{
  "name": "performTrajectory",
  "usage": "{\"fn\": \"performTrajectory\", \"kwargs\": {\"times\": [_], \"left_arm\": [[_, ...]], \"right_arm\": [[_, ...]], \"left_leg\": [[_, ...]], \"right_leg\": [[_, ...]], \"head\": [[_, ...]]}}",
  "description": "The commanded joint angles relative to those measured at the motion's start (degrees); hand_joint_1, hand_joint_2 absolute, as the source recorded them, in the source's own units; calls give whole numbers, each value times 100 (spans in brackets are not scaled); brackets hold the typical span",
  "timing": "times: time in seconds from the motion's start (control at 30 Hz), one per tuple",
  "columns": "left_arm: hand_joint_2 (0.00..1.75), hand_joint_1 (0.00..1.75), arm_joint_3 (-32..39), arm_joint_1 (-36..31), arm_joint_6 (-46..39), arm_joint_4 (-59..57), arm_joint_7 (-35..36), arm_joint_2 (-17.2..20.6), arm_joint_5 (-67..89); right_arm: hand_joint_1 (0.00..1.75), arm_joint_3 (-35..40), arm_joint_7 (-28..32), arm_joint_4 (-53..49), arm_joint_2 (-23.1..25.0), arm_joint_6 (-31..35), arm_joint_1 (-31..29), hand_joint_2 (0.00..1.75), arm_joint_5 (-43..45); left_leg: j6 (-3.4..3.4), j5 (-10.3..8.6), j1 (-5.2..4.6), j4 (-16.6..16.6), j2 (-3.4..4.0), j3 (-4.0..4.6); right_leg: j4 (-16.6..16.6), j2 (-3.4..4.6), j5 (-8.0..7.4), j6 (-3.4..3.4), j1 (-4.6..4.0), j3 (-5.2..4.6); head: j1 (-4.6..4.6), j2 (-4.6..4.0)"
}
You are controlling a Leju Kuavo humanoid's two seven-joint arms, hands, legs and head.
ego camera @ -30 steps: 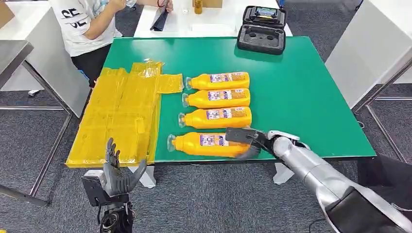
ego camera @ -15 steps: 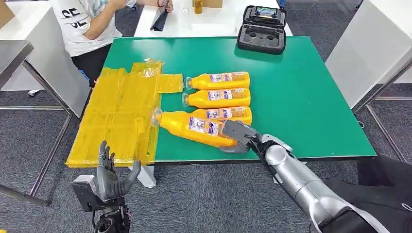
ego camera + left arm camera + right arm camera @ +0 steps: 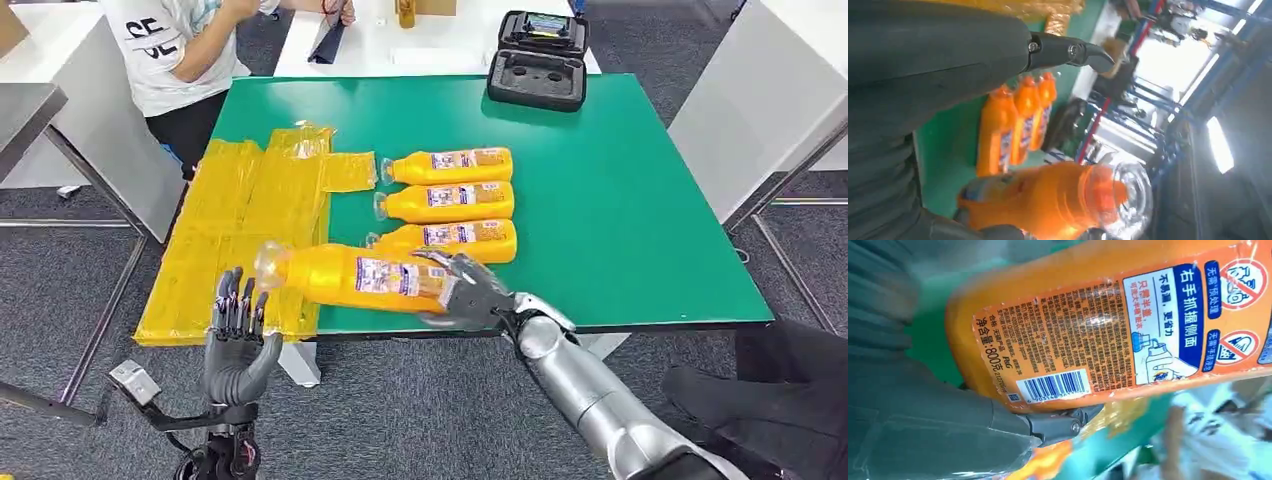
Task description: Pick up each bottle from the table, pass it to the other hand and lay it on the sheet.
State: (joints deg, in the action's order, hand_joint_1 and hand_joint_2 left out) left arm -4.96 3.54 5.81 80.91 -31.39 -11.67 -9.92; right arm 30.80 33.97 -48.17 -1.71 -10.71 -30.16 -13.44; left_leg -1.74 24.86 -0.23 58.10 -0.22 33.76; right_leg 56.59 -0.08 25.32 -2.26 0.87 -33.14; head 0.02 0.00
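1. Since a second ago your right robot hand [image 3: 462,291] has lifted the nearest bottle [image 3: 350,274] off the desk [image 3: 620,200] and swung it leftward; it now hangs in the air over the desk's near edge, cap end pointing toward the yellow sheet [image 3: 240,230].
2. Your right robot hand is clamped around the bottle's base end; the right wrist view shows the label side [image 3: 1128,335] pressed close against that hand, with a finger [image 3: 1058,426] under the body.
3. Your left robot hand [image 3: 238,345] has risen from lower down beside the desk and now stands upright with its fingers open but fairly close together, holding nothing, just below and beside the bottle's clear cap [image 3: 271,265]. In the left wrist view the cap [image 3: 1120,197] faces that hand closely, but I cannot tell whether anything touches yet.
4. Three other bottles [image 3: 450,200] have stayed in their row on the green desk, side by side, the nearest of them partly behind the lifted one.
5. For the task, this looks like the hand-over about to begin: the pick is done, the pass is not, and no bottle lies on the sheet.
6. You likely need the left robot hand to close on the neck end before the right lets go; a long, smooth bottle held by one end could tip or slip.
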Motion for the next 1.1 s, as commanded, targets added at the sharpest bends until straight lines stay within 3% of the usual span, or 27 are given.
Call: {"fn": "performTrajectory", "kwargs": {"times": [0.03, 0.3, 0.43, 0.47, 0.73, 1.1], "left_arm": [[175, 0, -86, -184, 43, -27, 60, 157, 34], [175, 0, -99, -197, 51, -44, 54, 171, 78], [175, 0, -200, -439, 3, -126, 44, 155, 317], [175, 0, -262, -507, -667, -89, -110, 161, 991], [175, 0, -486, -672, -765, -387, -124, 235, 987], [175, 0, -787, -773, -562, -619, -135, 209, 896]], "right_arm": [[175, -178, 58, 119, 380, 51, 28, 175, -30], [175, -216, 115, 100, 393, 28, 48, 175, -68], [175, -148, 278, 295, 855, 18, 208, 175, -405], [175, -163, 294, 322, 942, 25, 254, 175, -423], [175, -495, 318, -24, 780, -122, 698, 175, -177], [175, -608, 442, 418, 991, -332, 650, 175, 60]], "left_leg": [[7, 1, 3, 0, 1, -3], [9, 2, -3, -1, -1, -5], [8, 0, -3, -2, 0, -4], [14, 2, 2, -2, 4, -8], [5, -1, 0, -6, -8, -8], [10, 0, -4, -5, -2, -7]], "right_leg": [[0, 1, 0, 6, -2, 3], [-2, -1, 2, 8, 5, 8], [-2, -1, 1, 7, 6, 6], [-3, 3, 1, 13, 0, 9], [-5, -7, 2, 5, 2, 10], [-3, -2, 1, 9, 6, 9]], "head": [[-2, 0], [0, 0], [0, 0], [2, 0], [0, 0], [0, 0]]}}
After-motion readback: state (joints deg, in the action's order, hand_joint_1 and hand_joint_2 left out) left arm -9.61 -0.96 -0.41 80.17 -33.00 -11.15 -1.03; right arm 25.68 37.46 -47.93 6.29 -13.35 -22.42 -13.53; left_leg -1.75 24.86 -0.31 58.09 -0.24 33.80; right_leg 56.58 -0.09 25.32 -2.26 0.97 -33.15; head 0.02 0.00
